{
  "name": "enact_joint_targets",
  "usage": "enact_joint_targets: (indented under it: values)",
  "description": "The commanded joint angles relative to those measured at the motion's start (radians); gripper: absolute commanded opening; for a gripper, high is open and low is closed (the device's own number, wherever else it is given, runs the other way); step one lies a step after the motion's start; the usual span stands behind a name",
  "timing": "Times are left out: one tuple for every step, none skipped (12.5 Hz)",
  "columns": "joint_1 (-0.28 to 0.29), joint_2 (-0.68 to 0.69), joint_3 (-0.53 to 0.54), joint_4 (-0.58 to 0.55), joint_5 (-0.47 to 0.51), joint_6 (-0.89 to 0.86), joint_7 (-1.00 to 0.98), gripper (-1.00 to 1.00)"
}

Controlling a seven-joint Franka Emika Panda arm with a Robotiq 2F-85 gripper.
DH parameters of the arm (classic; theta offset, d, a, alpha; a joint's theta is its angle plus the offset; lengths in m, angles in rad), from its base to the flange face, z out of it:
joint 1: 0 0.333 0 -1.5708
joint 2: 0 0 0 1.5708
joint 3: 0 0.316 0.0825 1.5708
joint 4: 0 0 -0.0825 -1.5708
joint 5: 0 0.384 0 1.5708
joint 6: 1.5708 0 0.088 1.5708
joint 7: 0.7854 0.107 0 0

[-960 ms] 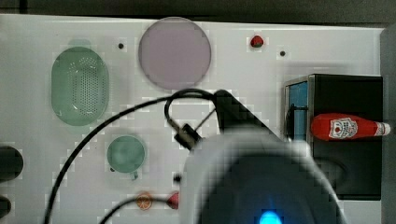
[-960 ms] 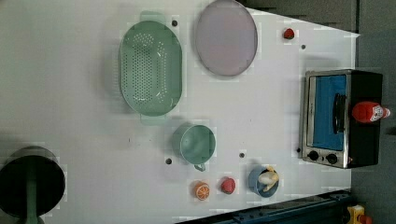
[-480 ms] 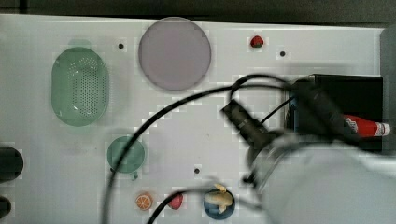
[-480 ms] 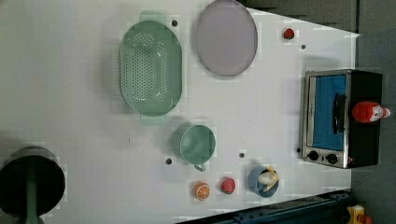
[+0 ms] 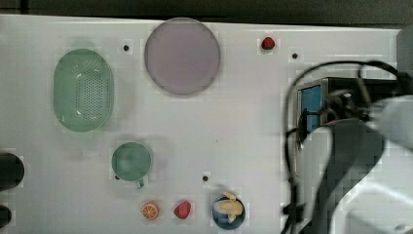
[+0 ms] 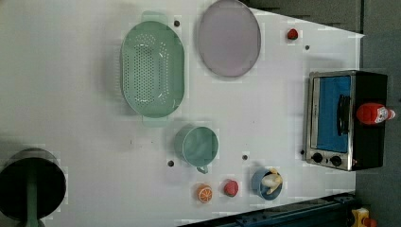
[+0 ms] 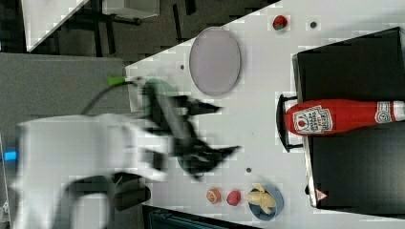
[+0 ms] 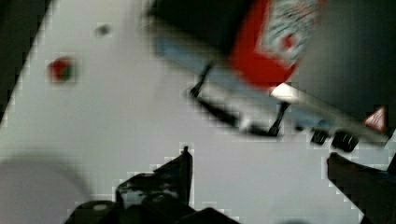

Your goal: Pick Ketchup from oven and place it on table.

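Moved: since a second ago we see the arm gone from mid-table in the top view to the top view's right, over the oven; the ketchup and the rest lie as they did.
Gripper (image 8: 257,163): in the wrist view we see its two dark fingers spread wide apart with nothing between them, above bare white table just in front of the oven's door; in the right view it is blurred, fingers splayed, well short of the bottle.
Table (image 6: 71,94): white, with small dark holes.
Oven (image 6: 347,118): steel front, blue glass door, black handle, two black knobs at one end; door shut.
Ketchup (image 7: 334,117): we see it on the oven's black top, red body with white label near the door edge, white cap pointing away from the door; untouched.
Small things: in the left view an orange slice (image 6: 204,193), a strawberry (image 6: 231,187) and a blue bowl (image 6: 266,183) with something pale in it, in a row near the table's lower edge.
Green cup (image 6: 197,146): just beyond that row.
Green colander (image 6: 152,68): further up.
Plate (image 6: 229,38): pale purple, beside the colander.
Second strawberry (image 6: 292,34): near the far corner.
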Motion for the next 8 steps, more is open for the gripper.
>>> enact_joint_targets:
  values:
    - [0.002, 0.029, -0.080, 0.013, 0.009, 0.125, -0.017, 1.00]
    - [0.001, 0.064, -0.103, 0.013, 0.013, 0.160, -0.017, 1.00]
    - [-0.001, 0.099, -0.124, 0.013, 0.022, 0.197, -0.017, 1.00]
    - [-0.005, 0.131, -0.142, 0.013, 0.045, 0.236, -0.017, 1.00]
    - [-0.009, 0.162, -0.156, 0.013, 0.078, 0.272, -0.017, 1.00]
    - [-0.013, 0.189, -0.166, 0.012, 0.116, 0.282, -0.017, 1.00]
    - [-0.019, 0.214, -0.173, 0.012, 0.154, 0.281, -0.017, 1.00]
    - [-0.025, 0.237, -0.179, 0.012, 0.195, 0.281, -0.017, 1.00]
